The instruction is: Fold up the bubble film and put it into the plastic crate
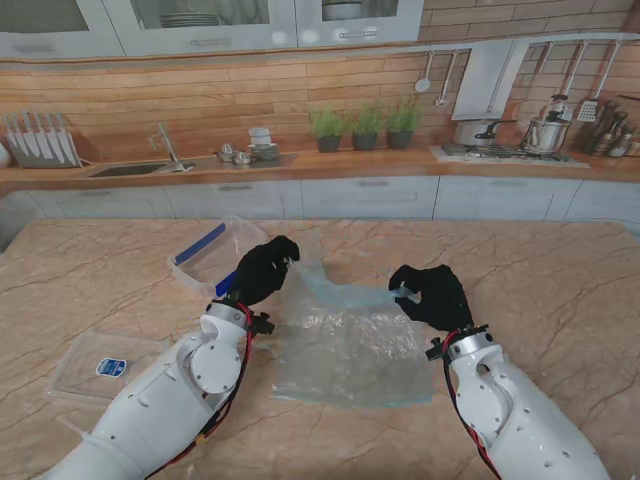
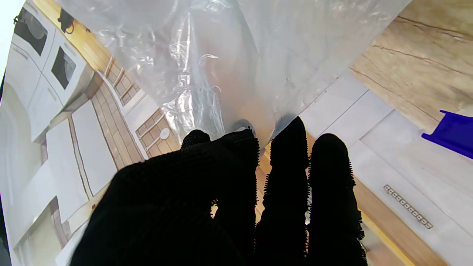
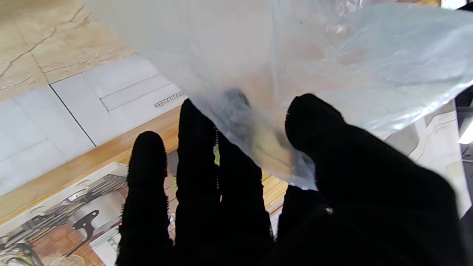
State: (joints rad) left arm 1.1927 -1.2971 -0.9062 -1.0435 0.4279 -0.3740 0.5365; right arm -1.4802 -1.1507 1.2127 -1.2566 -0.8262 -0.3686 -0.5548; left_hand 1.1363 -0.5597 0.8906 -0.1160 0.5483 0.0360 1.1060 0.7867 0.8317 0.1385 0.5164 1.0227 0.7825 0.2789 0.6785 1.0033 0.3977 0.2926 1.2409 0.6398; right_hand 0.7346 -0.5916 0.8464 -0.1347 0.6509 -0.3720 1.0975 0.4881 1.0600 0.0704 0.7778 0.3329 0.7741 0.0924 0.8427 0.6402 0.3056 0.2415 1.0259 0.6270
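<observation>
- Stand view, looking down at a marble-patterned table: a sheet of clear bubble film lies in the middle, its near part flat on the table and its far edge lifted off it between two black-gloved hands.
- The left hand is closed on the far left corner of the film and holds it raised. The right hand is closed on the far right corner, also raised.
- A clear plastic crate with a blue clip on its rim stands just beyond and to the left of the left hand, close to the film's lifted corner. The film is outside the crate.
- A flat clear lid with a blue label lies on the table to the left, near the left arm and well apart from the film.
- Left wrist view: the left hand pinches the film, the thumb and first finger closed on its edge with the film draping away from them. The other fingers extend straight, touching nothing. A blue piece shows at the edge of the view.
- Right wrist view: the right hand grips a corner of the film between thumb and a finger, the corner bunched at the pinch. The remaining fingers are straight and free.
</observation>
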